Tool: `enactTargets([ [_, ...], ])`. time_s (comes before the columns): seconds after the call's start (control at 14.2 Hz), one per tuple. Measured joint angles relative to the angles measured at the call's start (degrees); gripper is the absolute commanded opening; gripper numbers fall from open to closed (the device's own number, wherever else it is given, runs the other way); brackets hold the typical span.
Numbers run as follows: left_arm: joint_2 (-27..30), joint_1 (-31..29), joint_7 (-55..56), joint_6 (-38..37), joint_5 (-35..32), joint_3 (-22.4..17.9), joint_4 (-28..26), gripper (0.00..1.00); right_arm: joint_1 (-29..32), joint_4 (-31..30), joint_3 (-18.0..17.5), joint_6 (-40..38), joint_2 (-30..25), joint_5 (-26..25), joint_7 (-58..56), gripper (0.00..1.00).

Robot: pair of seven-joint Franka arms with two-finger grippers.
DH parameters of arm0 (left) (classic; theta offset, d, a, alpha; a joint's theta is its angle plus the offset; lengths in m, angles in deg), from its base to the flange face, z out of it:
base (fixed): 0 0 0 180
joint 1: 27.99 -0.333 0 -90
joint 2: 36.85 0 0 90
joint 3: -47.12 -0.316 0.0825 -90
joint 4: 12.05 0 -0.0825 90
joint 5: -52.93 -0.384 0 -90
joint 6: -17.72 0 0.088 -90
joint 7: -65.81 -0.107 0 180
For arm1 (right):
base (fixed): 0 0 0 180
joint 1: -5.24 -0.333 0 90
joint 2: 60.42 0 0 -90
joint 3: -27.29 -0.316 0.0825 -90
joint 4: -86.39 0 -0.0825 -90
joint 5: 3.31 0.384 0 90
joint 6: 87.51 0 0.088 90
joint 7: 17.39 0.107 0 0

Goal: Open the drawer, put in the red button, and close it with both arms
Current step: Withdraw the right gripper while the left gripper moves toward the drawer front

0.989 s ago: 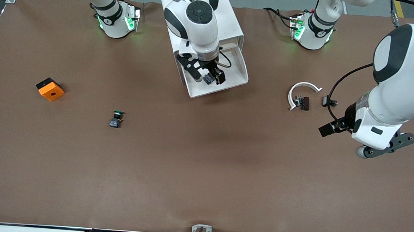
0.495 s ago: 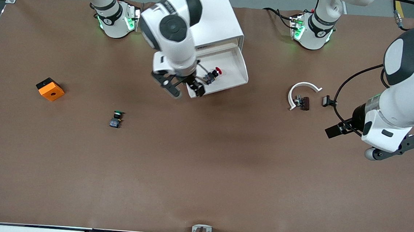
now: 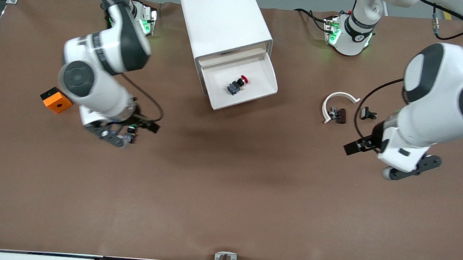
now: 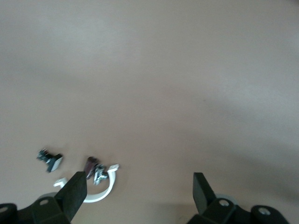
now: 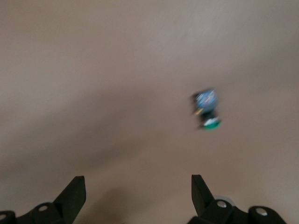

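Front view shows you the drawer [image 3: 239,83] pulled out of the white cabinet [image 3: 224,17], with the red button [image 3: 238,84] lying on its side on the drawer's floor, roughly in the middle and clear of the walls.

Your right hand [image 5: 135,198] hangs over the brown desk [image 3: 227,195] toward the right arm's end, with its fingers [image 5: 73,193] spread apart and nothing between them. Its wrist view looks down on the green-capped button [image 5: 206,109], which lies on the desk on its side. An orange block [image 3: 56,99] sits near that arm.

Your left hand [image 4: 138,196] is over the desk toward the left arm's end, with its fingers [image 4: 74,191] also wide apart and empty. From its wrist view you can see a white curved clip [image 4: 96,189], a small dark brown part [image 4: 90,164] just beside it, and a small black and grey part [image 4: 49,158] a little apart from both.
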Motion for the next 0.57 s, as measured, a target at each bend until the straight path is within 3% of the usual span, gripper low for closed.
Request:
enactTargets([
  [0.28,-2.0,2.8,0.9,7.4,1.3,3.3,-4.6,1.00,11.8,0.0,0.1,-0.9,-0.2,-2.5,-21.4,1.00],
  [0.57,-5.5,8.1,4.9,9.5,1.5,4.2,-5.0,1.00,19.2,0.9,0.0,-1.4,-0.7,-3.2,-35.1,1.00],
])
